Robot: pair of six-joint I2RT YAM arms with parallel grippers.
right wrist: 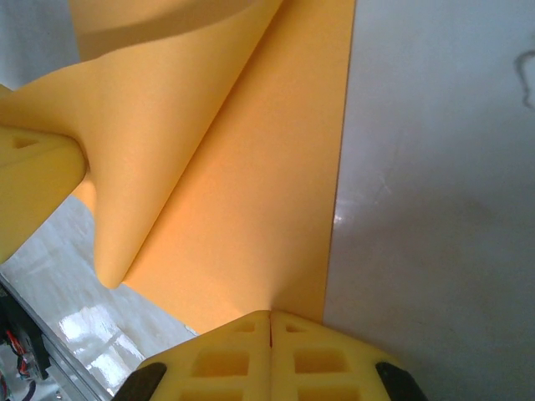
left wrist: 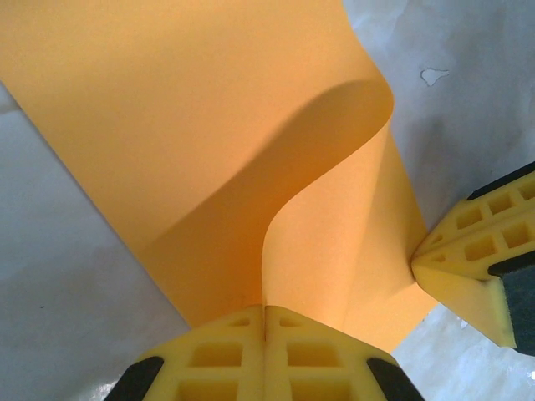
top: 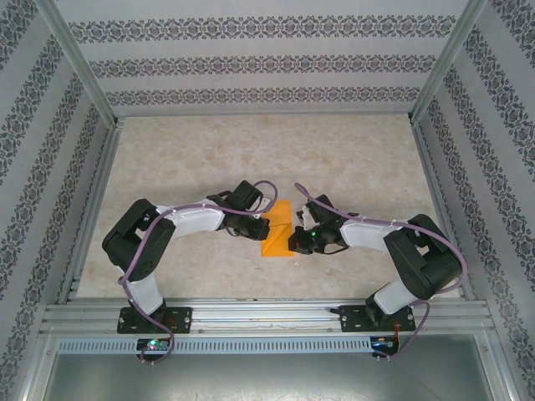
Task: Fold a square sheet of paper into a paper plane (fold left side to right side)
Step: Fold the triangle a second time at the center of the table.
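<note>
**While my left gripper (top: 264, 224) and my right gripper (top: 296, 237) both pinch the square sheet of paper (top: 277, 244)**

When the overhead view is read from left to right, my left arm (top: 180, 221) comes first, reaching inward from its base at the near edge of the table (top: 184, 167). Its gripper meets the left margin of the bright orange sheet. The jaws are fully closed on that margin. In the left wrist view the two yellow fingers (left wrist: 217, 355) press together with a paper edge caught in the seam between them. From that seam the paper rises and bends over toward the right in a smooth, uncreased curl. It shades the layer beneath, which lies flat on the pale marbled surface.

The sheet sits between the two grippers, centred from side to side and nearer to my bases than to the far wall. From above it shows as an upright oblong.

On the right, my right arm (top: 393, 238) reaches inward to the sheet's right side. Its jaws are likewise pressed shut. In the right wrist view its fingers (right wrist: 226, 359) meet on the near edge of the flat layer, just beside a straight paper edge that runs away from them. One finger of the left gripper touches the curled part at the left of that view. One finger of the right gripper touches the sheet's right edge in the left wrist view.
</note>
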